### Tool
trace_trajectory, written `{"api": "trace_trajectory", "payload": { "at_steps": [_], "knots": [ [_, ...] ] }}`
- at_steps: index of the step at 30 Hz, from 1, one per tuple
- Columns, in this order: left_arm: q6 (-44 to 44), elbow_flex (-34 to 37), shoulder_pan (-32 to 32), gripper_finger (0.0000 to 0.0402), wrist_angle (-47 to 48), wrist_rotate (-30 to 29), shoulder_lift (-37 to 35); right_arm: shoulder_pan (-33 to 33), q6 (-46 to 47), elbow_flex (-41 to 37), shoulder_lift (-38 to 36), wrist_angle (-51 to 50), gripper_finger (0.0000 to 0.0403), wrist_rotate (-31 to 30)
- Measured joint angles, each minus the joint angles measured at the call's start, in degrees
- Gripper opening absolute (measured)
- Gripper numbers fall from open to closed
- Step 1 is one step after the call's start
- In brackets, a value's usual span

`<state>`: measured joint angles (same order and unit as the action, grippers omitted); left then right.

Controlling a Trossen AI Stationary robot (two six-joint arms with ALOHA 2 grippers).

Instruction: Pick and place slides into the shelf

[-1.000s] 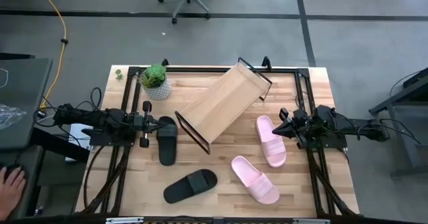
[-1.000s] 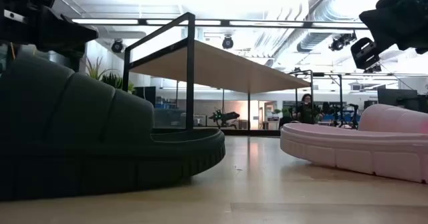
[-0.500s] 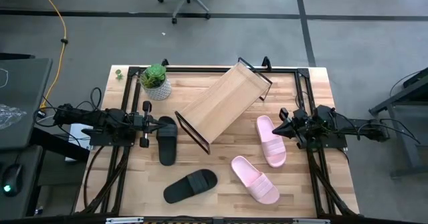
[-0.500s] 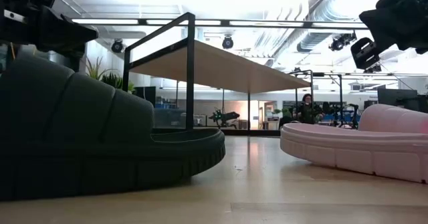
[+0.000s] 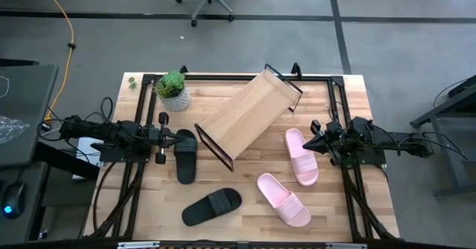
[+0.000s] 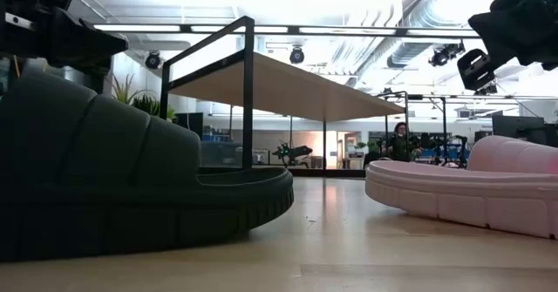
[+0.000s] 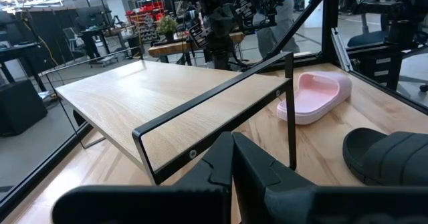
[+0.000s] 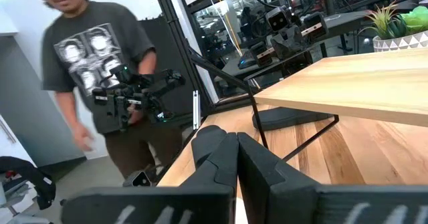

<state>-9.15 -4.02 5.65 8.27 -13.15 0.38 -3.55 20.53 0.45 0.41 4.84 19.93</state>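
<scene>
The shelf (image 5: pixel 249 115) stands slanted across the table's middle on its thin black frame. One black slide (image 5: pixel 185 154) lies sole-down left of it, and another (image 5: pixel 212 206) lies near the near edge. One pink slide (image 5: pixel 301 156) lies to the shelf's right, a second (image 5: pixel 283 198) nearer the front. My left gripper (image 5: pixel 169 136) is shut and hovers at the far end of the left black slide (image 7: pixel 391 157). My right gripper (image 5: pixel 315 140) is shut and hovers beside the far end of the right pink slide. In the low view both arms sit high above the tabletop.
A potted plant (image 5: pixel 173 91) stands at the far left corner, near the left arm. Black frame rails (image 5: pixel 336 108) run along the table's sides. Bare wood shows between the near slides and the shelf. A person (image 8: pixel 100 83) stands beyond the table, holding dark handsets.
Arms, slides and shelf have kept still. A person's hand at the desk beyond the table's left near corner has drawn out of the high view.
</scene>
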Motion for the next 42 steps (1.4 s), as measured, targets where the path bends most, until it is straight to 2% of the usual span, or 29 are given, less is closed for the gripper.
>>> {"api": "trace_trajectory", "payload": {
  "at_steps": [29, 31, 35, 42],
  "knots": [
    [0.0, 0.0, 0.0, 0.0001, 0.0, 0.0, 0.0, 0.0, 0.0, 0.0, 0.0, 0.0, 0.0000, 0.0],
    [0.0, 0.0, 0.0, 0.0001, 0.0, 0.0, 0.0, -0.3, -2.2, 0.0, -0.1, -1.3, 0.0000, -0.4],
    [0.3, 0.0, 0.0, 0.0001, -0.2, 0.2, 0.0, -1.7, -9.2, 0.1, 0.3, -2.1, 0.0000, -5.1],
    [10.2, 0.0, 0.0, 0.0001, -1.0, 0.6, 0.0, -1.7, -11.4, 0.1, 0.3, -2.4, 0.0000, -7.3]
  ]
}}
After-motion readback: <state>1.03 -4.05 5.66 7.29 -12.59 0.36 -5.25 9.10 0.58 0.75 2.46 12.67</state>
